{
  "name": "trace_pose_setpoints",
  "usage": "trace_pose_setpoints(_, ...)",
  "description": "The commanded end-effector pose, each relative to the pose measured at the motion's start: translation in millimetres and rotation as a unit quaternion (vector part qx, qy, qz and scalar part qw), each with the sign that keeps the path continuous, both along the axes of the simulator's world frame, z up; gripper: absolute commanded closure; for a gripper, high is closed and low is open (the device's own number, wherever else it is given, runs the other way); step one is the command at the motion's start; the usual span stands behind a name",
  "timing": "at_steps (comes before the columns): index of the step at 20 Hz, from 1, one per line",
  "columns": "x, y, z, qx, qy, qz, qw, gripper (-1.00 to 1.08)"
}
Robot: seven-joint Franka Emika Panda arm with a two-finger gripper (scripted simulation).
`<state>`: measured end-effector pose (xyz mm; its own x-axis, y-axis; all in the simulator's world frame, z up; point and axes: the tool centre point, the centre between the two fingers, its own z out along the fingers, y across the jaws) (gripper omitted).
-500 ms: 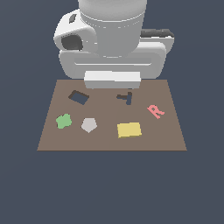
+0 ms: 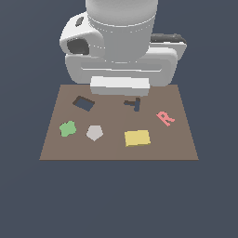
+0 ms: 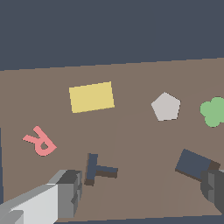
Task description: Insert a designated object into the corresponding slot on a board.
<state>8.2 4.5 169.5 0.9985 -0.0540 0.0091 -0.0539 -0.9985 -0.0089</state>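
The yellow rectangular block (image 2: pixel 137 138) (image 3: pixel 92 96) lies flat on the brown board (image 2: pixel 181 144) (image 3: pixel 131 74), near its front edge in the exterior view. The slot (image 2: pixel 83 103) (image 3: pixel 194 164), a dark tilted rectangular cut-out, is at the board's far corner on the exterior view's left. My gripper (image 3: pixel 140 190) hangs open above the board's far side, with nothing between its fingers. One finger (image 3: pixel 65 194) is near the dark T-shaped mark (image 3: pixel 98 169) and the other finger (image 3: pixel 214 186) is beside the slot. In the exterior view the arm's body hides the fingers.
On the board there are also a green blob piece (image 2: pixel 68 128) (image 3: pixel 214 111), a grey pentagon piece (image 2: pixel 94 133) (image 3: pixel 166 106), a pink letter R (image 2: pixel 164 117) (image 3: pixel 40 141) and the T-shaped mark (image 2: pixel 133 104). The arm's large white body (image 2: pixel 121 51) overhangs the board's far edge.
In the exterior view the arm's white hand sits slightly lower over the board's far edge than before. The pieces on the board have not moved.
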Motion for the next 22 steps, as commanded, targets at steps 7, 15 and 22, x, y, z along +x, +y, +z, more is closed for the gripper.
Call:
trace_pose_setpoints(7, 2, 8, -10, 0.000, 0.001, -0.060, 0.9982, -0.92)
trace_pose_setpoints(15, 8, 21, -27, 0.000, 0.001, -0.160, 0.9871, -0.92)
trace_pose_setpoints(22, 19, 35, -47, -0.001, 0.002, -0.277, 0.9607, -0.92)
